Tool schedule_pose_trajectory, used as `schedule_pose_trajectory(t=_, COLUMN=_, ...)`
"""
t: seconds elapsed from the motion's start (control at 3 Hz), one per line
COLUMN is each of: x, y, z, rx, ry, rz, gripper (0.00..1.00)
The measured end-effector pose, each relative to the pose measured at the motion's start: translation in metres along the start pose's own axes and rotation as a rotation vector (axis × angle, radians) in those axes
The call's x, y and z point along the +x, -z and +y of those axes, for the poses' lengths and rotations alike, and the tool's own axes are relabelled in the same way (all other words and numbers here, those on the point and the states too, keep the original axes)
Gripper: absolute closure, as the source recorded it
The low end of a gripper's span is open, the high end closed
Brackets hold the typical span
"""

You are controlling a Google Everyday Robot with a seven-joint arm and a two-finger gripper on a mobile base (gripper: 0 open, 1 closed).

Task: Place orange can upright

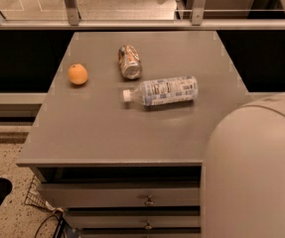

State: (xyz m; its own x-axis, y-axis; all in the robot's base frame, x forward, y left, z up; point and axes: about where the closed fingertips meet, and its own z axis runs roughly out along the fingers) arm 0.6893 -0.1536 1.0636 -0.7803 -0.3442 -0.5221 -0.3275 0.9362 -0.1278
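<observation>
The orange can (130, 62) lies on its side on the grey table (102, 133), back of centre, with a shiny silver end facing the front. Its label is orange-tan and whitish. Only the tip of my gripper is in view, at the top edge of the picture. A bulky whitish part of my arm (251, 172) shows, filling the lower right corner, in front of the table's right front edge and well apart from the can.
A clear plastic water bottle (164, 90) with a white cap lies on its side just front-right of the can. A round orange fruit (77, 74) sits to the can's left. Drawers (147, 200) sit under the tabletop. A rail (132, 24) runs behind the table.
</observation>
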Motion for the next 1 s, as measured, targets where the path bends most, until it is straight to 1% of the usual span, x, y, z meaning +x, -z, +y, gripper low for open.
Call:
schedule_pose_trajectory(t=0.33, x=0.008, y=-0.068, z=0.033, rx=-0.028, ry=-0.024, rz=0.08, gripper=0.0)
schedule_pose_trajectory(t=0.67, x=0.008, y=-0.068, z=0.033, rx=-0.028, ry=-0.024, rz=0.08, gripper=0.0)
schedule_pose_trajectory(t=1.0, x=-0.006, y=-0.085, z=0.043, rx=-0.029, ry=-0.031, rz=0.094, gripper=0.0)
